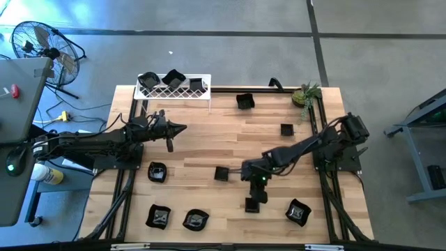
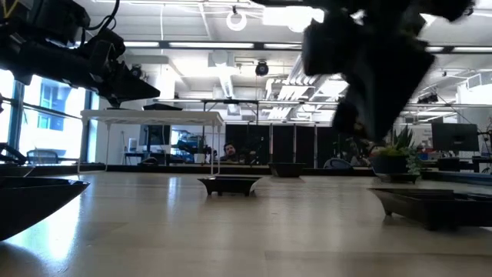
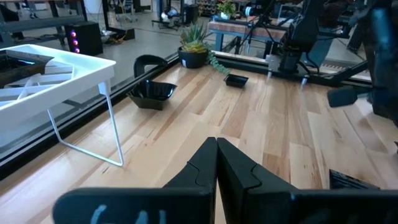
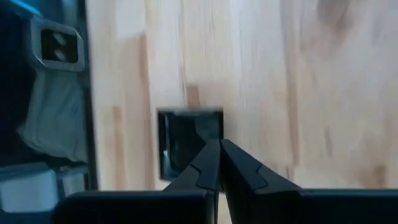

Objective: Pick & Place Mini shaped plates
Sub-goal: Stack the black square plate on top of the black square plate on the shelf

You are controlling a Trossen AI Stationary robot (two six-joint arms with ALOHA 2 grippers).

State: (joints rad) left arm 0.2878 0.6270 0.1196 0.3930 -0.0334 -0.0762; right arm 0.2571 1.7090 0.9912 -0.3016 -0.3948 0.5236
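Note:
Small glossy black mini plates lie scattered on the wooden table [image 1: 195, 150]: one square [image 1: 221, 173], one at the left [image 1: 157, 171], two at the near left [image 1: 158, 217] [image 1: 196, 220], one wavy-rimmed [image 1: 298, 211]. Others rest on the white wire rack [image 1: 174, 87]. My right gripper [image 1: 254, 196] [image 4: 219, 143] is shut and empty above a square plate [image 1: 251, 206] [image 4: 186, 146] near the table's near edge. My left gripper [image 1: 182, 127] [image 3: 216, 142] hovers shut and empty at the left, near the rack. My right gripper holds nothing between its two fingertips, slanting down from the table's right. The plate casts a shadow on the boards [image 4: 198, 94] beside it and rests on the table, roughly level.
A small green potted plant [image 1: 306, 94] [image 3: 196, 46] stands at the far right corner. Two more plates [image 1: 244, 101] [image 1: 286, 130] lie toward the far side. A black frame [image 1: 327, 181] runs along the table's edges. A fan [image 1: 42, 45] stands on the floor at far left.

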